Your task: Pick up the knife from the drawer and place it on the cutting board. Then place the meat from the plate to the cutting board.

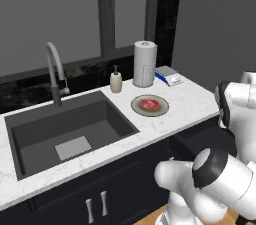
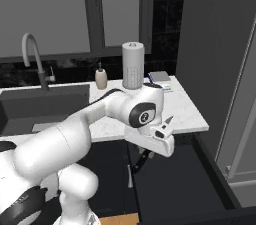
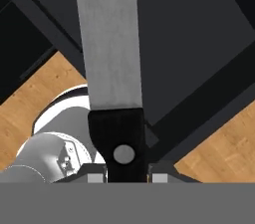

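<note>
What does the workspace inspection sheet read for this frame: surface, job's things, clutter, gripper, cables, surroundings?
Surface: white marble counter with a dark sink.
Job's things: knife clamped by its black handle, blade pointing away from the hand; meat lies on the plate; cutting board not made out.
Clutter: paper towel roll, soap bottle, small scale.
Gripper: gripper shut on the knife, above the open drawer.
Cables: nothing seen.
Surroundings: faucet, window, dark cabinets, wooden floor.
</note>
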